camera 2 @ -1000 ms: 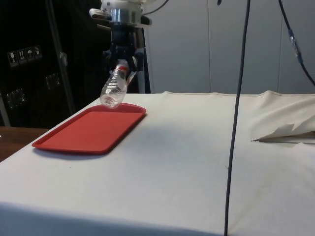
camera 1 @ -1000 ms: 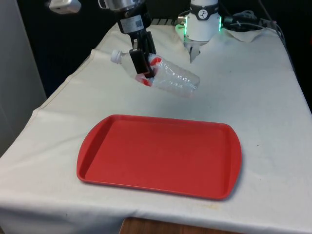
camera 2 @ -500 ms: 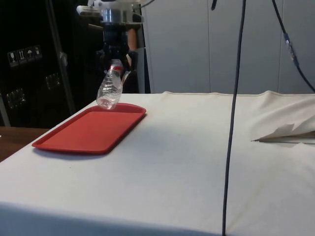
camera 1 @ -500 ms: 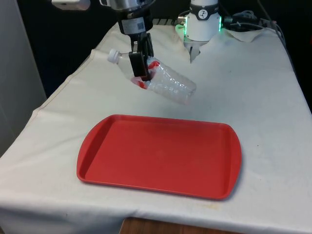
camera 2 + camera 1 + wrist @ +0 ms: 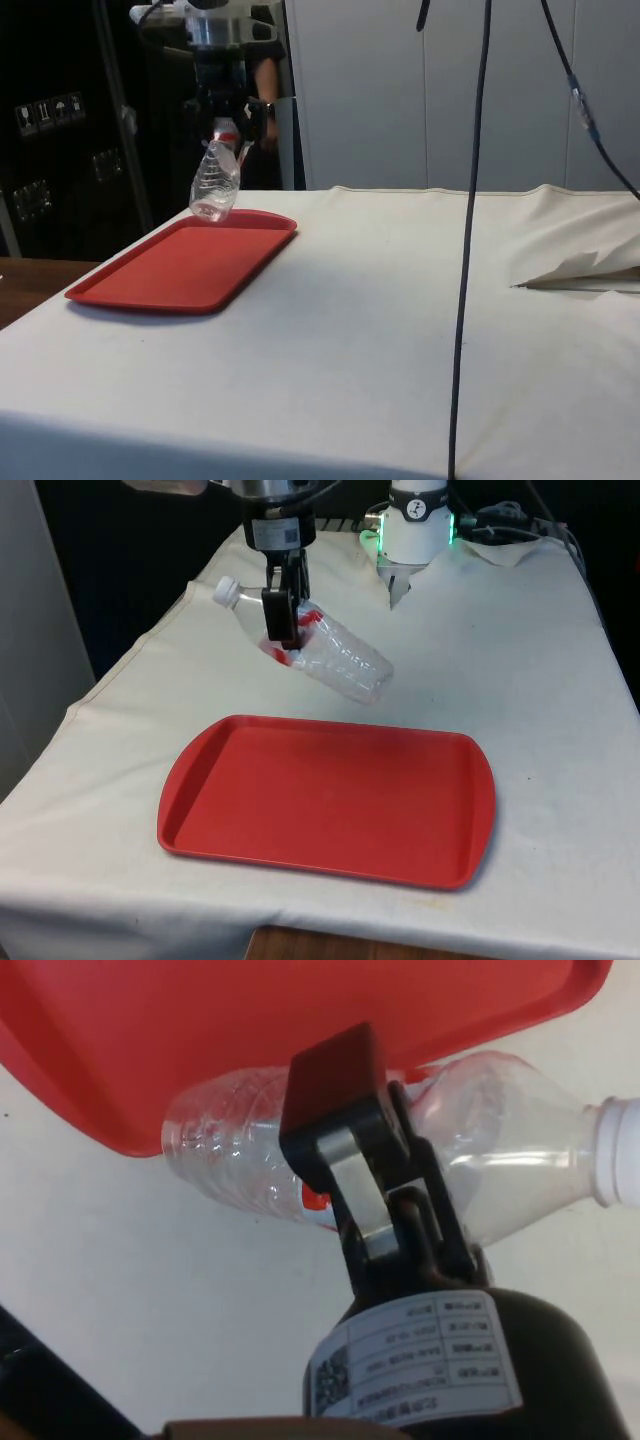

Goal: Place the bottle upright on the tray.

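Nearest in the front view: red tray (image 5: 330,805), flat on the white cloth (image 5: 540,680), nothing on it. Long edges across the view, raised rim intact all round.

Beyond the tray's far edge: clear plastic bottle (image 5: 325,650), held in the air, clear of tray and cloth. White cap (image 5: 224,591) high and toward the front view's left; base (image 5: 372,683) low and toward the front view's right. Steeply tilted, not yet upright. Red label patches visible at the gripped section.

Gripper (image 5: 282,615): fingers closed on the bottle just below the shoulder, one black finger (image 5: 345,1150) lying across the clear wall in the wrist view. Firm pinch, no visible gap at the contact.

Compared with one second ago: base swung downward, cap raised, bottle axis noticeably steeper. Whole assembly shifted slightly toward the front view's left. In the side view, bottle (image 5: 216,180) nearer vertical than before, base hanging just above the tray's far corner (image 5: 270,220).

Meaning for the task: reorientation under way, probably about halfway to vertical. Remaining, by judgement: further rotation until the base is level, travel over the tray's floor, descent, release. Risk: light empty bottle, narrow base, liable to tip if released while tilted or set on the rim.
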